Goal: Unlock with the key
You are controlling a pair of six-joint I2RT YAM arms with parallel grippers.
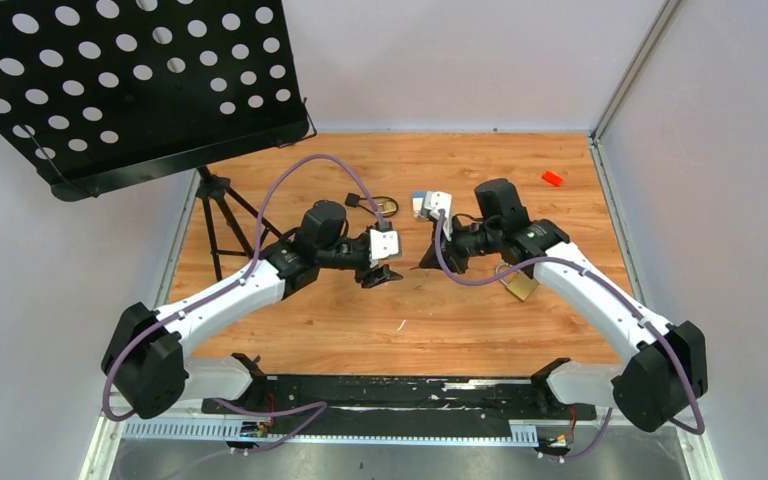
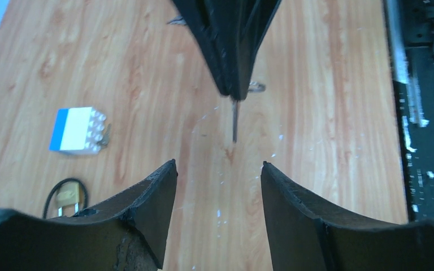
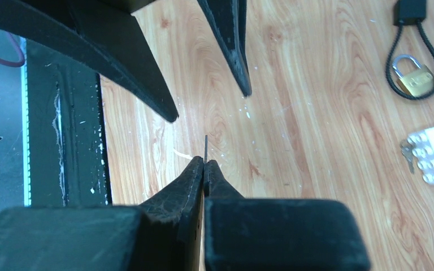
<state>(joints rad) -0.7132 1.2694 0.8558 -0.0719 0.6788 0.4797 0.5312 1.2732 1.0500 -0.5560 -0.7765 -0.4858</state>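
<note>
The right claw (image 3: 205, 165) is clenched on the key (image 3: 205, 148) — held above the bench (image 1: 360, 320), its thin blade pointing straight out of the tips toward the released left claw (image 2: 218, 166), which faces it just opposite — the blade aimed into its gap.

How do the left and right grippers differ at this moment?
The left gripper stands open; the right gripper is shut. The left gripper holds nothing, while the right gripper pinches the key, whose thin blade sticks out in front. Both have black jaws, hang above the wooden table and point tip to tip at each other.
</note>
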